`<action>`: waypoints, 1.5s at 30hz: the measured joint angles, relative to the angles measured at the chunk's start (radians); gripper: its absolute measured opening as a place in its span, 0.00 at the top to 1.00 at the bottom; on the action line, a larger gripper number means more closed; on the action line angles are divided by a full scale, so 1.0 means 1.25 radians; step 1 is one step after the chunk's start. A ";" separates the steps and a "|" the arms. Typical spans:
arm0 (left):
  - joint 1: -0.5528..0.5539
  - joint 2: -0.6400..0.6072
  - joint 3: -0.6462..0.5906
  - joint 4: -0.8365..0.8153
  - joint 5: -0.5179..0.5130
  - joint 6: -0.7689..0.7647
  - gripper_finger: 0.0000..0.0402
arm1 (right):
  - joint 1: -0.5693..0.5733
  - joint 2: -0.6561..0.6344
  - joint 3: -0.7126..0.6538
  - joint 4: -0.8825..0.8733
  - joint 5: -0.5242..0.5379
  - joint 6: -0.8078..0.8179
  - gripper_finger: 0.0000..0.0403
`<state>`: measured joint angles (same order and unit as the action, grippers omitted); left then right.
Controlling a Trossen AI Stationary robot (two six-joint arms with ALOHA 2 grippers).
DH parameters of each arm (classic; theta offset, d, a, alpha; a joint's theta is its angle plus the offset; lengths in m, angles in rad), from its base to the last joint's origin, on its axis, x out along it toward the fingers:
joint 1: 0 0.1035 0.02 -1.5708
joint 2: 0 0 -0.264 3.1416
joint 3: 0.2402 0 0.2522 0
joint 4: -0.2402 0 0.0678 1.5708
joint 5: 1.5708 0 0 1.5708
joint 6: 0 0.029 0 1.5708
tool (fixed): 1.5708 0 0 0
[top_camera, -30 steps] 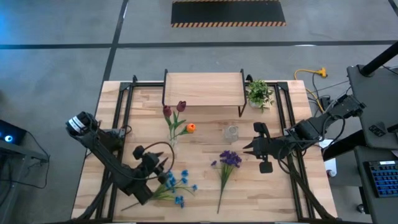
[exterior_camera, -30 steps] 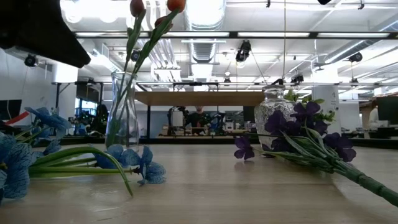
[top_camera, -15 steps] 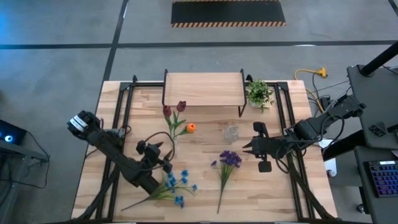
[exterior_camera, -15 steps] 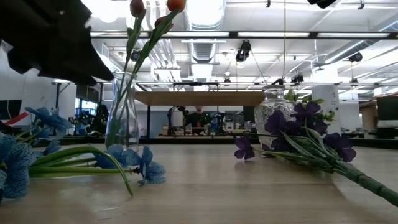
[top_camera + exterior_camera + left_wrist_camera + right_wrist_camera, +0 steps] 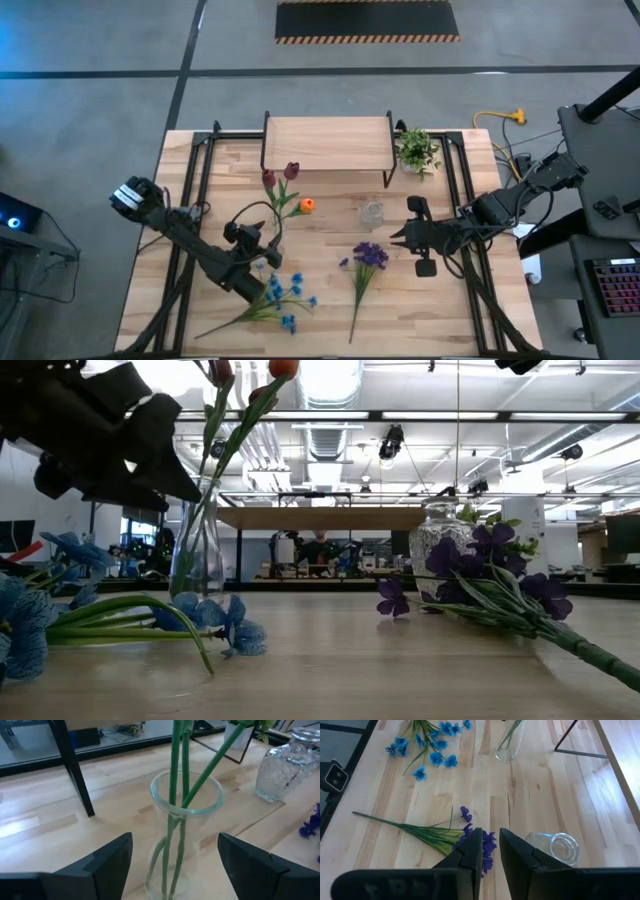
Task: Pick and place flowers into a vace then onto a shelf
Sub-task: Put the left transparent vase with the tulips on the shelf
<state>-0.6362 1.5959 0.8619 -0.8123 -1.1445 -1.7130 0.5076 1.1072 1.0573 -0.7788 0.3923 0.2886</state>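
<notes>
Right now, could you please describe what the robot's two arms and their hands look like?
Both arms are dark, nearly black, built of jointed tubular links. The left arm carries a looping black cable, and its base has a round light-coloured end cap. The left hand has two broad, flat, matte black fingers. The right hand has the same blunt black fingers, with a boxy black wrist block seen from above.

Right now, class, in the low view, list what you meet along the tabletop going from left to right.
Blue spray lying flat → clear vase holding tulip stems → cut-glass vase → purple bunch, its stem running off toward the right edge.
</notes>
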 joint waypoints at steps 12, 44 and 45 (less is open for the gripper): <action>0.048 0.000 -0.005 0.016 -0.014 0.021 0.31 | 0.000 0.000 -0.009 0.001 0.000 0.000 0.86; 0.103 0.000 -0.063 0.266 -0.009 0.211 0.31 | 0.000 0.000 -0.027 0.006 -0.022 0.015 0.86; 0.105 0.000 -0.063 0.266 -0.009 0.211 0.31 | 0.000 0.000 -0.027 0.006 -0.022 0.015 0.86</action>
<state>-0.5045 1.5963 0.7826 -0.4797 -1.1561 -1.4488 0.5076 1.1071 1.0241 -0.7718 0.3649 0.3077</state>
